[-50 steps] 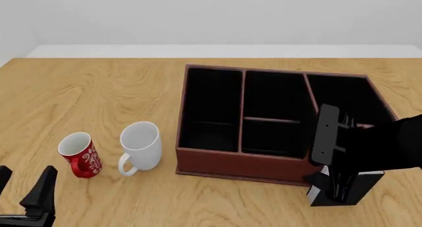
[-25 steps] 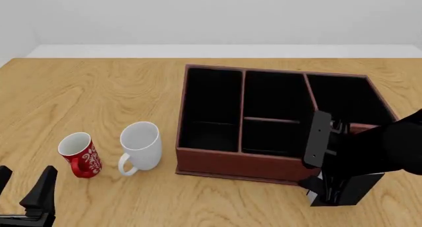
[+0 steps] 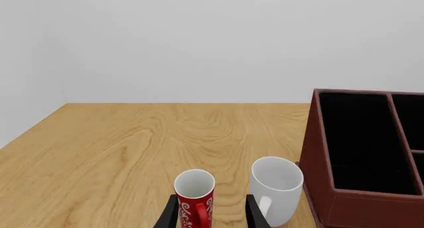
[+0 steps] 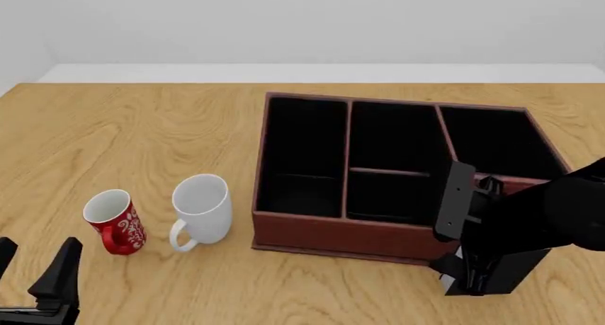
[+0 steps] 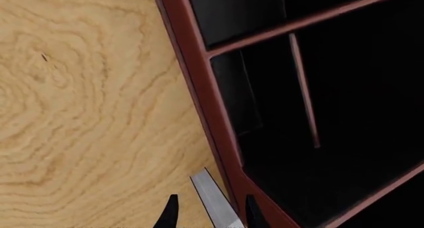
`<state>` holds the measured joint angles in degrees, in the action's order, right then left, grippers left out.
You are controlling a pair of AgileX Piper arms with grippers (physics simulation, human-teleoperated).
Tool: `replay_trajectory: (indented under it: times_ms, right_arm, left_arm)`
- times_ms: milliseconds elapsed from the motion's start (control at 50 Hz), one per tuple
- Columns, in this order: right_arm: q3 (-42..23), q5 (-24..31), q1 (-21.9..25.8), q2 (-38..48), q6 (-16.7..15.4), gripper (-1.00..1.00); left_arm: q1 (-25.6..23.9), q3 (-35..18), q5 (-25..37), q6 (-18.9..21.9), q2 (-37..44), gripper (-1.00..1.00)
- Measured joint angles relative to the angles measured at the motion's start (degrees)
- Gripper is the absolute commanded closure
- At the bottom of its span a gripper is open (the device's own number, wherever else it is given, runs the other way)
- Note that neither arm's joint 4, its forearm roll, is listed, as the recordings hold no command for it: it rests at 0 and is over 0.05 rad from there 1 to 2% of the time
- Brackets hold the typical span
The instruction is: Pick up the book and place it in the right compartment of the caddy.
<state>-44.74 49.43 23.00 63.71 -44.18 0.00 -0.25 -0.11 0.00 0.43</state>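
Observation:
The black book (image 4: 515, 268) stands on the table just in front of the caddy's (image 4: 331, 233) front right corner. My right gripper (image 4: 472, 272) is down over it and mostly hides it. In the right wrist view the book's white page edge (image 5: 215, 200) lies between my two spread fingertips (image 5: 171, 213), with gaps on both sides, right beside the caddy's reddish-brown wall (image 5: 198, 89). The right compartment (image 4: 492, 141) is black-lined and holds nothing. My left gripper (image 4: 33, 265) is open and empty at the near left edge.
A red patterned mug (image 4: 113, 222) and a white mug (image 4: 201, 208) stand left of the caddy. In the left wrist view the red mug (image 3: 195, 198) sits just beyond the left fingers, with the white mug (image 3: 275, 188) beside the caddy's wall (image 3: 324, 188).
My right arm has dropped lower and shifted slightly left, bringing the gripper down around the book. The book, mugs, caddy and left arm have not moved.

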Motion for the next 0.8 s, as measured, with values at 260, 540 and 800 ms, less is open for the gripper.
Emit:
replay_trajectory:
  times_ms: [260,540,800]
  right_arm:
    - [0.19,0.24,-1.42,-0.02,-0.65,-1.0]
    - [0.4,0.41,-2.7,0.11,-1.14,-1.0]
    - [0.98,0.28,-3.93,0.18,-1.49,-1.0]
  left_arm:
    - [0.0,0.0,0.0,0.0,0.0,-1.0]
    - [0.0,0.0,0.0,-0.01,0.0,-1.0]
    - [0.0,0.0,0.0,0.0,0.0,-1.0]
